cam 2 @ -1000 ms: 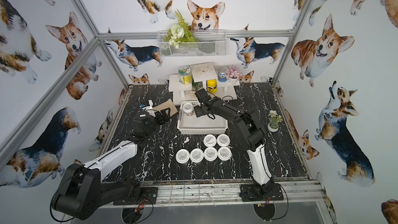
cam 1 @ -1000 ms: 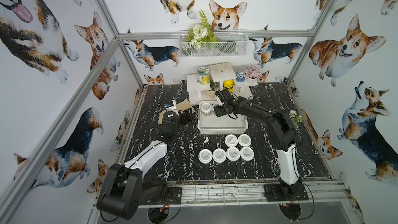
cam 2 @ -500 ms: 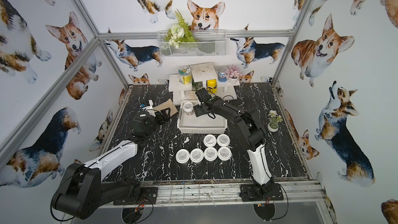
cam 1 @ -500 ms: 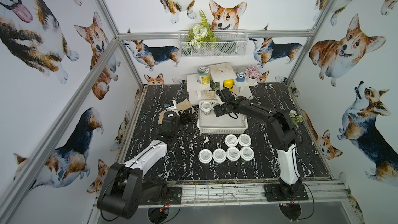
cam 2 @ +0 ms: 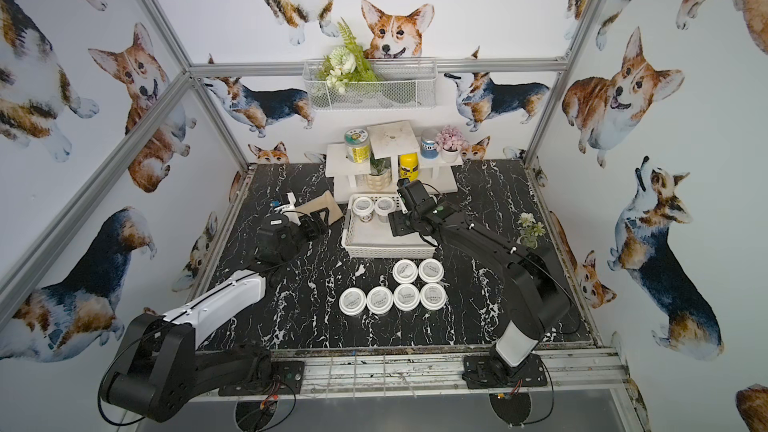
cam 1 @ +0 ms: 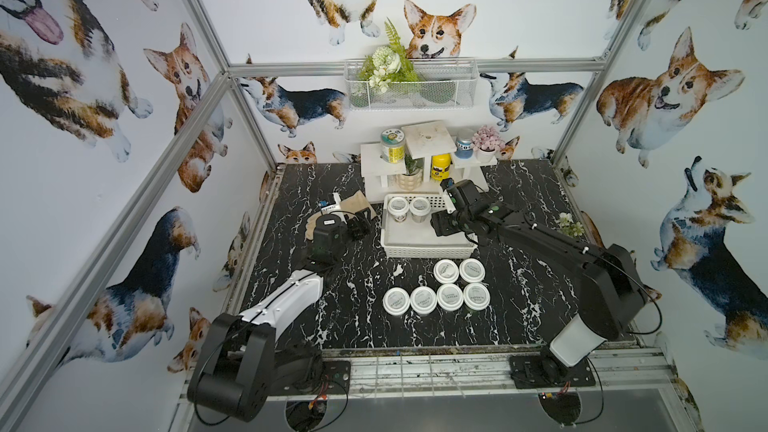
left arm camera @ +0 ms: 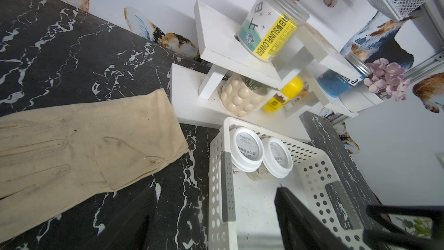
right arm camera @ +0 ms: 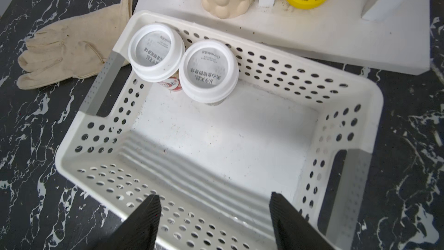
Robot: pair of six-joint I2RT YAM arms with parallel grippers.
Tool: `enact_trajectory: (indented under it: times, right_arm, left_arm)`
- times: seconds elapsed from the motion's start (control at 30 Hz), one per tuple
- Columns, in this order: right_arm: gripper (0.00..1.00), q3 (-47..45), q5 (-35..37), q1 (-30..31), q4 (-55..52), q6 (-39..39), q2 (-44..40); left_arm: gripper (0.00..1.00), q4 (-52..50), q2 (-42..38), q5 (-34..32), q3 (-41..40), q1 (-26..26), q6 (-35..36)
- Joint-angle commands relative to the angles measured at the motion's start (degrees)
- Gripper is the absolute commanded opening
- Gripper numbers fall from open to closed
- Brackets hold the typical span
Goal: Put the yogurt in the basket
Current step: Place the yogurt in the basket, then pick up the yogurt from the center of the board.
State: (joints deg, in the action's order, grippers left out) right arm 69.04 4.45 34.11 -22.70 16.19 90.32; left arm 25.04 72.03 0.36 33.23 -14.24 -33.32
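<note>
The right claw (right arm camera: 213, 197) has let go and pulled back. A moment ago it was right up against the jars and only one white lid showed in the basket (cam 1: 428, 250). Now two lids show. The left arm has not moved. So two jars (cam 1: 398, 203) of yogurt are in the basket. They stand up straight, side by side, in its upper left corner in both top views, and their lids look like they touch. The rest of the basket floor is bare, so I think there is lots of room. The six jars (cam 1: 450, 297) that are left sit on the black desk (cam 1: 353, 326), just below the basket in both top views. Four are in a row and two more sit above the right end of that row. That makes two done and six to go, about a quarter of the job. The right claw hangs over the right half of the basket, its fingers spread wide with nothing between them. The left claw (cam 1: 361, 222) is spread apart and holds nothing too. It waits just left of the basket, above a tan glove (left arm camera: 84, 145). I think the next step is to reach down for one of the six jars.
</note>
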Motion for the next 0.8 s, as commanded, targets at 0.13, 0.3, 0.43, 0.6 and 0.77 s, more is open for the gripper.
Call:
enact_trajectory:
  times: [0.13, 0.3, 0.43, 0.6, 0.77]
  right_arm:
    - [0.78, -9.9, 5.2, 7.6, -0.3, 7.1, -10.7]
    - [0.78, -14.9, 7.2, 12.6, -0.5, 11.2, -13.7]
    - [0.77, -15.0, 8.4, 14.0, -2.7, 12.0, -13.5]
    - [0.77, -15.8, 8.8, 14.5, -4.1, 12.7, -13.8]
    - [0.78, -15.6, 8.7, 15.5, -6.2, 12.9, -13.4]
  left_arm:
    - [0.83, 1.9, -0.3, 0.1, 0.2, 0.0, 0.2]
    - [0.83, 1.9, -0.3, 0.1, 0.0, 0.1, 0.3]
    - [0.83, 1.9, -0.2, 0.1, 0.1, 0.1, 0.3]
    - [0.83, 1.9, -0.4, 0.1, 0.0, 0.1, 0.2]
    - [0.82, 2.0, -0.3, 0.2, 0.0, 0.0, 0.2]
